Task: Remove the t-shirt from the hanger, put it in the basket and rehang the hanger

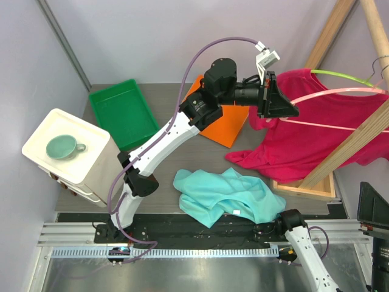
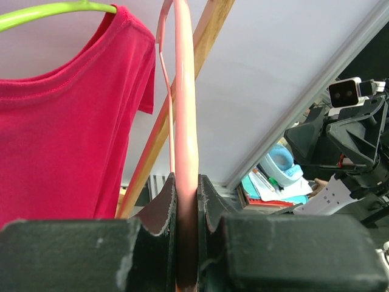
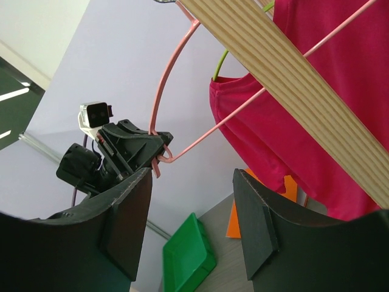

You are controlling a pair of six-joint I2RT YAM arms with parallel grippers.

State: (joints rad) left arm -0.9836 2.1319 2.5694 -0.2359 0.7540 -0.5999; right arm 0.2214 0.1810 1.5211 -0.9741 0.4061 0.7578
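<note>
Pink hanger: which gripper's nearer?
Left. The left gripper is shut on the pink hanger; the right gripper is open, well clear, facing it.

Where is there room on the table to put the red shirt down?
Bare tabletop lies between the orange mat and the teal t-shirt. The green tray holds nothing. The right side is crowded: red t-shirt, wooden rack.

A magenta t-shirt [image 2: 61, 140] is being carried by a lime-green hanger [image 2: 55, 10] passing through its collar, its body hanging loosely downward. Beside it, a bare pink hanger [image 2: 185, 121] is being clamped at one tip.
</note>
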